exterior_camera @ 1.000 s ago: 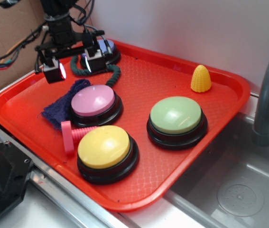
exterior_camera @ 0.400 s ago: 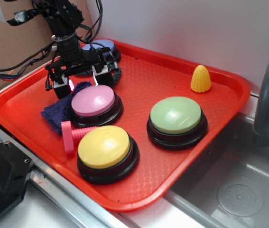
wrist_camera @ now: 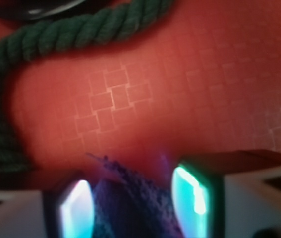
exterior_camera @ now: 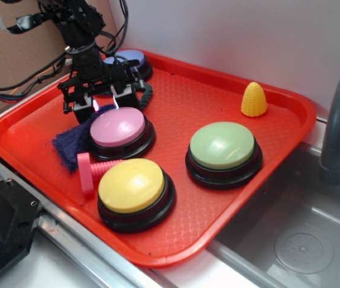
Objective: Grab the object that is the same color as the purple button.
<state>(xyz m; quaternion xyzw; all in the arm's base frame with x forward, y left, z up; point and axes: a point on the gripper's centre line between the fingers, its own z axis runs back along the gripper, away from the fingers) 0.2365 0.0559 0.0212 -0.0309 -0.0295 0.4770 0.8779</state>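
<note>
Now that the gripper point(exterior_camera: 104, 103) has dropped lower, its jaws sit wide around the far tip of the purple rag point(exterior_camera: 74, 141), left of the pink button point(exterior_camera: 118, 127), so closing looks next

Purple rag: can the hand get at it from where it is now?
Probably yes. The hand is open right over the rag's far edge, and the wrist view shows rag between the fingers. The pink button sits close beside it but doesn't cover that edge.
</note>
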